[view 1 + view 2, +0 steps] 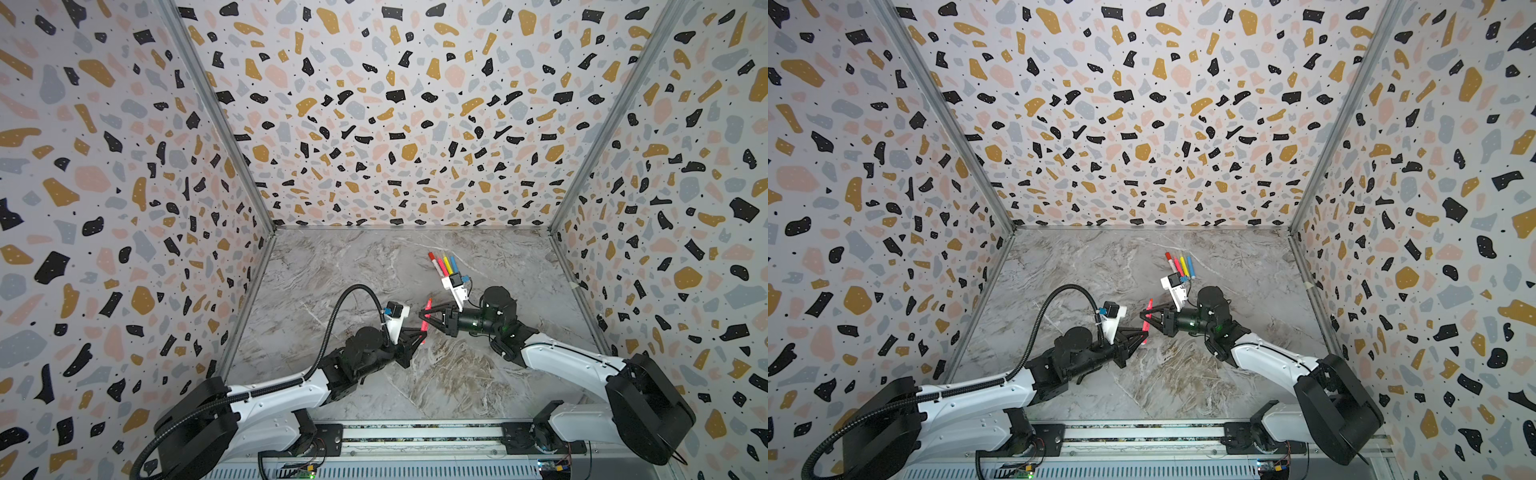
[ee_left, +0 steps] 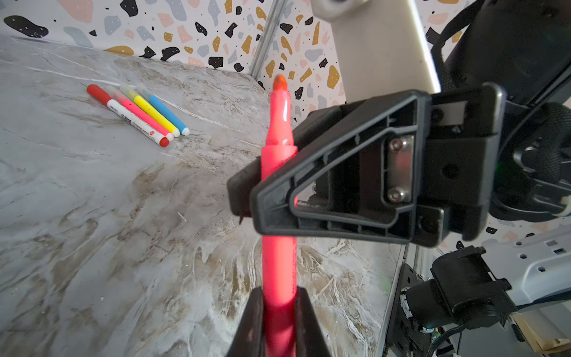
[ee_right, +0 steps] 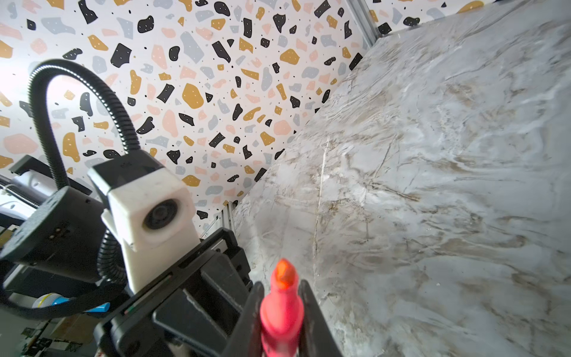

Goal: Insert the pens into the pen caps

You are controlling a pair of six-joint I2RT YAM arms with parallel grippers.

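Top views both show speckled terrazzo-print walls [image 1: 374, 124] enclosing a grey-and-brown marbled worktop [image 1: 353, 266]; over its middle the two white-and-black arms meet tip to tip. The left hand [image 1: 419, 340], black with triangular plastic fingers, is clamped tight on the rear end of a slim neon-pink marker pen [image 1: 425, 327]; the right hand [image 1: 427, 315] is closed on the same barrel farther up, just behind the shoulder where it narrows. The pen is pinched by both hands at once and held above the worktop, with its bare orange-tinted tip [image 2: 280, 82] pointing toward the back wall. In the left wrist view the left fingers [image 2: 253, 321] press the barrel from both sides. Toward the back of the worktop, well apart from the hands, four more pens lie side by side, touching: a white-bodied pen with red markings [image 2: 133, 120]; a second neon-pink pen [image 2: 143, 116]; a yellow pen [image 2: 154, 112]; a blue pen [image 2: 167, 112]. A stubby red plastic cap [image 2: 98, 92] sits on the white pen's far end.
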